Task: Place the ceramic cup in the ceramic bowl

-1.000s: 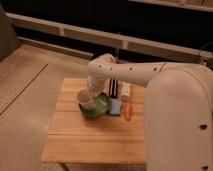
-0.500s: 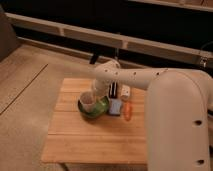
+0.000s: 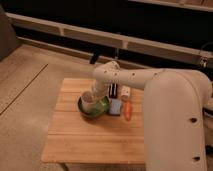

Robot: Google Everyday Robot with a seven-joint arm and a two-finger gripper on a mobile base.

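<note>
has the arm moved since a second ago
Yes. Against the wooden table, the arm has come down a little, still over the ceramic bowl; the gripper hangs over the ceramic cup.

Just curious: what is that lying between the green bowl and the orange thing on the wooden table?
A flat blue item, in the camera view. The hand is over the glossy green ceramic bowl.

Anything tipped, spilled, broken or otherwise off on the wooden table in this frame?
Nothing stands out. The pale beige ceramic cup sits upright in the green ceramic bowl, no spill. The gripper is just above the cup. The flat blue item and orange item lie beside the bowl.
</note>
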